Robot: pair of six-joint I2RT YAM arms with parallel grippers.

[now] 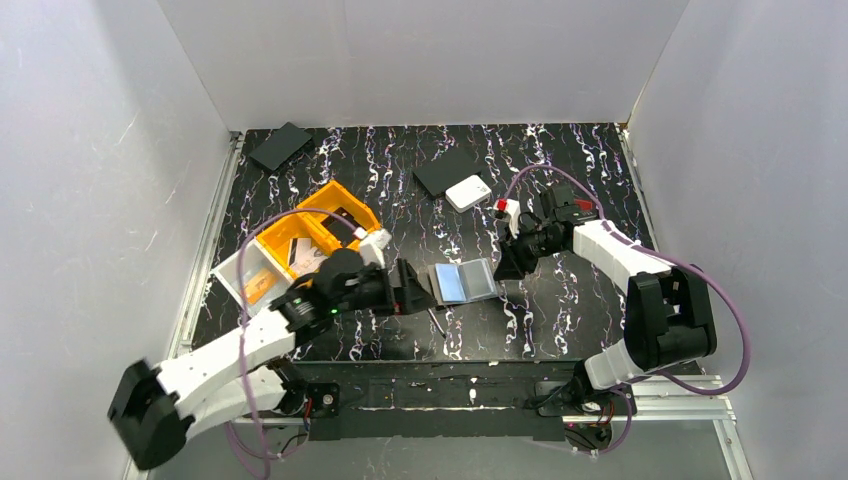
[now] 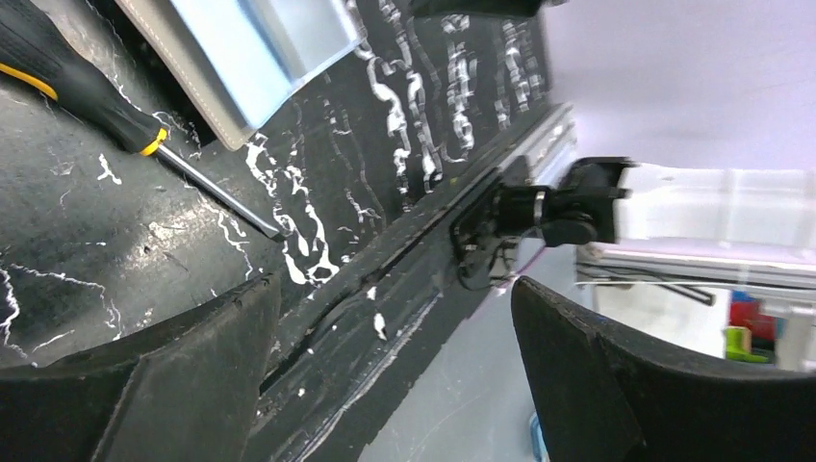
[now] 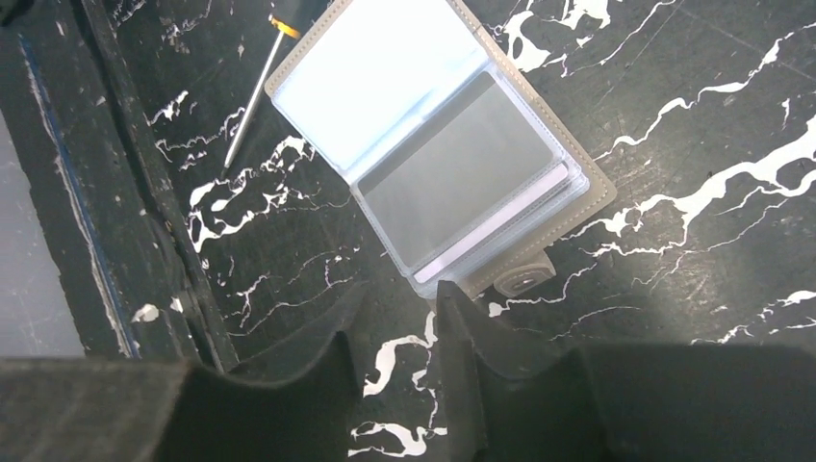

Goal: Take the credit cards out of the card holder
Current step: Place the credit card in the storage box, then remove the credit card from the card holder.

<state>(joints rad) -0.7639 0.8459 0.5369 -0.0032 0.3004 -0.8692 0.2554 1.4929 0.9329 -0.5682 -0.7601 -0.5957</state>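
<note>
On the black table (image 1: 560,330) the holder (image 1: 466,282) is lying open with cards (image 3: 452,183) sitting inside, left gripper (image 2: 395,298) spread, right gripper (image 3: 396,313) half-closed, empty.

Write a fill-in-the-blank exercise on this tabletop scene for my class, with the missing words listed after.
The card holder lies ___ on the table. The credit cards sit ___ its clear sleeves. The long tool lying beside it is a ___. The left claw holds ___.
Missing words: open; inside; screwdriver; nothing.
</note>
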